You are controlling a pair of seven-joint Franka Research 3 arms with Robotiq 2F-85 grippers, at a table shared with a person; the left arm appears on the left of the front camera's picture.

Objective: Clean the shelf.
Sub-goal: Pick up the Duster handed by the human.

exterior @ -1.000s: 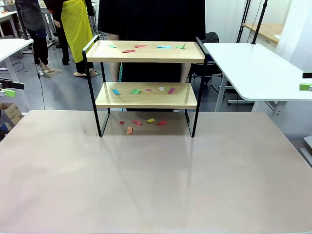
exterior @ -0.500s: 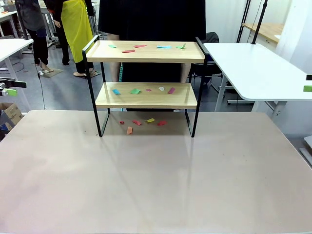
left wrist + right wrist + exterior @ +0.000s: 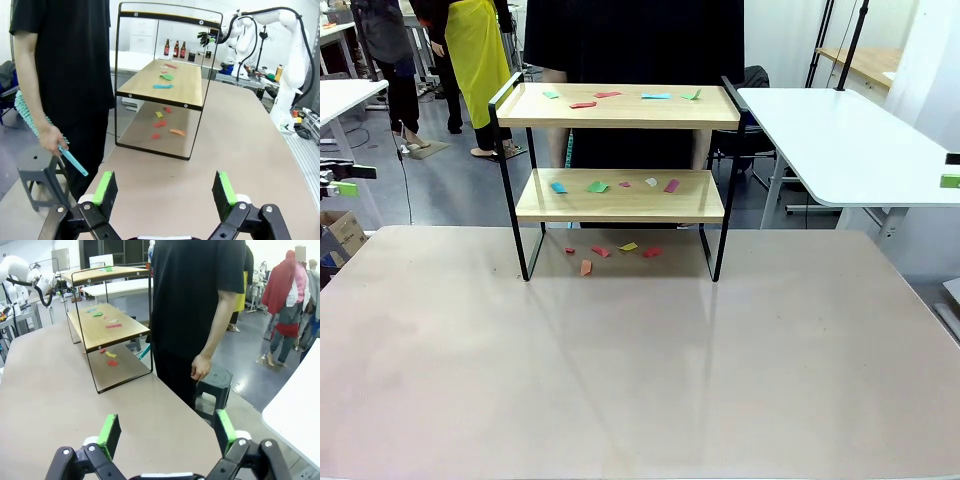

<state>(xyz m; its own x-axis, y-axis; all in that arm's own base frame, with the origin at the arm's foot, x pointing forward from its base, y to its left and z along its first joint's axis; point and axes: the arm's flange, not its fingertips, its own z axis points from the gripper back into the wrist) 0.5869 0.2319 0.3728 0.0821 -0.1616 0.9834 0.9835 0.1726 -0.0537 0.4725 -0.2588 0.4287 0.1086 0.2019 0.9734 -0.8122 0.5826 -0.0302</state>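
The shelf [image 3: 620,105] stands at the table's far middle, with two light wooden boards in a black frame. Several coloured paper scraps [image 3: 597,186] lie on both boards and on the table [image 3: 640,360] beneath them. A person in black [image 3: 630,45] stands right behind it, holding a teal duster [image 3: 30,117] in one lowered hand. My left gripper [image 3: 164,189] is open and empty, far from the shelf [image 3: 165,85], and shows at the front view's left edge [image 3: 342,186]. My right gripper [image 3: 165,432] is open and empty too, well off the shelf [image 3: 107,327], at the right edge [image 3: 950,181].
White-topped tables stand at the right [image 3: 840,140] and far left [image 3: 340,95]. A black stool [image 3: 212,385] sits by the person's legs. Clothed mannequins [image 3: 470,50] stand farther back. A cardboard box [image 3: 342,235] lies on the floor at the left.
Both grippers have shifted slightly at the picture's edges. The shelf and the scraps have not moved.
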